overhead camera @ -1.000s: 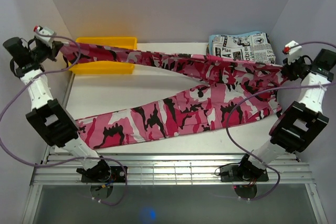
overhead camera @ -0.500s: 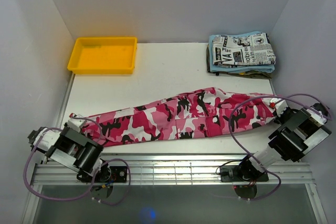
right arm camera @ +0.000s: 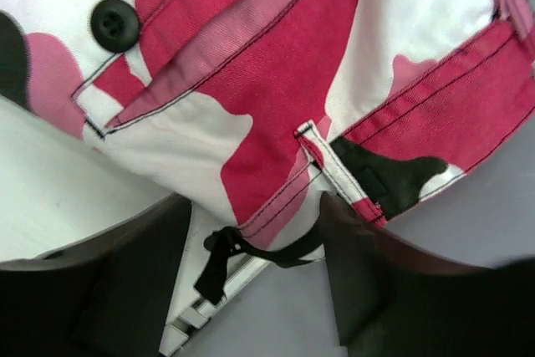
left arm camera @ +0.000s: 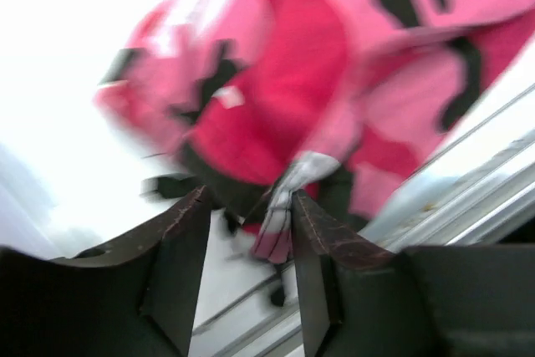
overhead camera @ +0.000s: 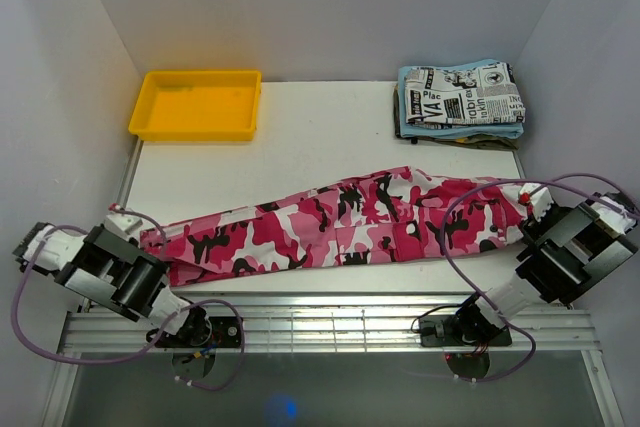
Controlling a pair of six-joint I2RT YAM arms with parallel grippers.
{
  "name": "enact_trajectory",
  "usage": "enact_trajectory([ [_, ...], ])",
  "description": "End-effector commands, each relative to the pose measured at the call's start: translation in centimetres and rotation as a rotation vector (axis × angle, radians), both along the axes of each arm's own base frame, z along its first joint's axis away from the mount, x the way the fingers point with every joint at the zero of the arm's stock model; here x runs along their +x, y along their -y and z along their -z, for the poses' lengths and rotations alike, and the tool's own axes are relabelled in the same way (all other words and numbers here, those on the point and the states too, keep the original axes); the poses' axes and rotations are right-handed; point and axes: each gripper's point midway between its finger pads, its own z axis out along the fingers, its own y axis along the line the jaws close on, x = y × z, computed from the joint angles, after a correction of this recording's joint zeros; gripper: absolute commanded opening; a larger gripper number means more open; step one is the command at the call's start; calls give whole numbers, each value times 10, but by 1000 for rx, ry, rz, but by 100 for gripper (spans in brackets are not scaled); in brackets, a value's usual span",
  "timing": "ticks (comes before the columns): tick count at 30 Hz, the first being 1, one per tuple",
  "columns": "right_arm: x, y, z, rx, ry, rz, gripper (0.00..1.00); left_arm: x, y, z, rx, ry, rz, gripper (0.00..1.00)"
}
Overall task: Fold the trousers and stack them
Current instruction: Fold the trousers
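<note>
Apparently the lengthwise fold was finished: the trousers (overhead camera: 340, 227) lay as 1 long strip along the near edge of the tabletop (overhead camera: 300, 147). The left pincer (left arm camera: 249, 198) and right pincer (right arm camera: 255, 206) gaped open at either end, clamping nothing; a crosswise fold would need fresh grips.

Trousers (left arm camera: 318, 106) blurred in the left wrist view; in the right — cropped by every edge but the bottom.

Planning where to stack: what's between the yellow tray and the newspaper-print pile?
Only bare table, seen in the top external view.
</note>
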Motion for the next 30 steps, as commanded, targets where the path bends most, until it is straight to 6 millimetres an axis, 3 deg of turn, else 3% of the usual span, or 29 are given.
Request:
enact_trajectory([
  [1, 12, 13, -48, -15, 52, 9, 73, 29, -24, -68, -7, 128, -60, 59],
  [4, 18, -7, -77, 85, 57, 20, 77, 35, -31, -90, 88, 184, -32, 64],
  [6, 32, -6, -101, 104, 76, 39, 78, 38, -31, -97, 146, 227, 13, 70],
  [9, 46, -4, -112, 172, 37, 126, 77, 64, -13, -122, 110, 318, 45, 79],
  [11, 53, -3, -100, 234, -55, 230, 74, 86, -4, -132, 70, 345, 55, 86],
  [12, 60, -4, -96, 219, -93, 249, 73, 94, 3, -134, -22, 283, -30, 87],
  [13, 62, -8, -86, 258, -148, 305, 70, 113, 15, -133, -26, 275, 11, 88],
  [15, 72, -11, -75, 225, -189, 352, 69, 125, 36, -127, -96, 223, 34, 89],
  [18, 84, -7, -52, 192, -225, 464, 69, 142, 45, -118, -125, 170, -3, 91],
  [22, 86, 7, -28, 145, -288, 603, 69, 145, 52, -93, -132, 81, -25, 91],
  [24, 84, 15, -32, 123, -284, 635, 71, 136, 55, -72, -129, 30, -45, 91],
  [30, 76, 25, -82, 75, -168, 745, 78, 112, 45, -21, -47, -79, -122, 88],
])
